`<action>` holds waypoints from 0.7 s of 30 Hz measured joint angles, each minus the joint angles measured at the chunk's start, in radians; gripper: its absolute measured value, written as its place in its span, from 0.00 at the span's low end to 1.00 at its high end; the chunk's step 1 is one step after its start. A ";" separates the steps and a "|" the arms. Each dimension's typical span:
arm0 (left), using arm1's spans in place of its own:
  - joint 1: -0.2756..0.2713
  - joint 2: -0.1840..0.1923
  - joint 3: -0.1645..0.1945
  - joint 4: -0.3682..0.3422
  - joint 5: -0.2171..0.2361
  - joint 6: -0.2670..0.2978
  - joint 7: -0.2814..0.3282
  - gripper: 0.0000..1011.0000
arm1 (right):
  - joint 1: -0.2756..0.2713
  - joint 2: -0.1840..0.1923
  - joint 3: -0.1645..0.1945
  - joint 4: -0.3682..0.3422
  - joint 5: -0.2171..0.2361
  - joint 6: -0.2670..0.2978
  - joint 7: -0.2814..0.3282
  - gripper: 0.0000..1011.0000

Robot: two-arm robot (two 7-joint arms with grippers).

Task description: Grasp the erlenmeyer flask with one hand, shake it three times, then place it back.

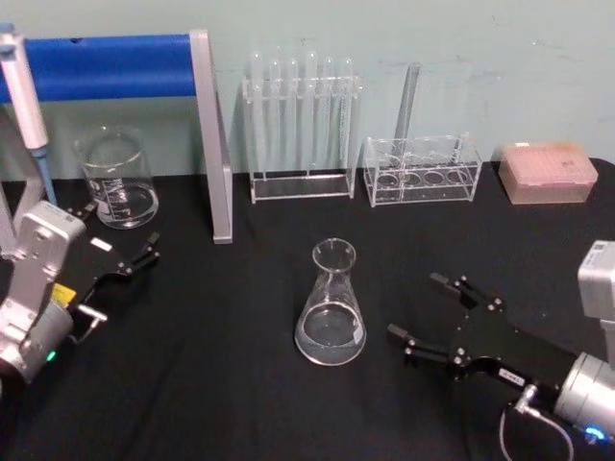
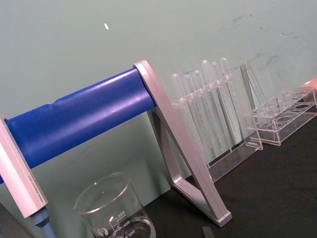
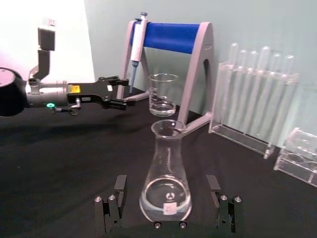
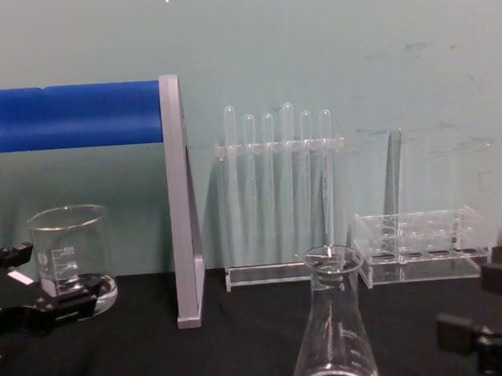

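Observation:
The clear erlenmeyer flask (image 1: 331, 307) stands upright on the black table, near the middle, with a little clear liquid in its base. My right gripper (image 1: 415, 307) is open just to its right, low over the table, its jaws facing the flask and not touching it. In the right wrist view the flask (image 3: 166, 183) stands centred ahead of the two spread fingers (image 3: 119, 191). The chest view shows the flask (image 4: 332, 336) at the bottom centre and the right gripper (image 4: 484, 306) at the right edge. My left gripper (image 1: 149, 248) rests open at the left, close to the beaker.
A graduated glass beaker (image 1: 117, 180) stands at the back left beside a grey stand with a blue bar (image 1: 115, 65) holding a pipette (image 1: 24, 96). A test tube rack (image 1: 300, 125), a second clear rack (image 1: 423, 171) and a pink box (image 1: 546, 173) line the back.

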 joint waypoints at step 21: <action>0.000 0.000 0.000 0.000 0.000 0.000 0.000 0.99 | 0.118 -0.122 -0.062 0.125 -0.061 0.068 0.047 0.99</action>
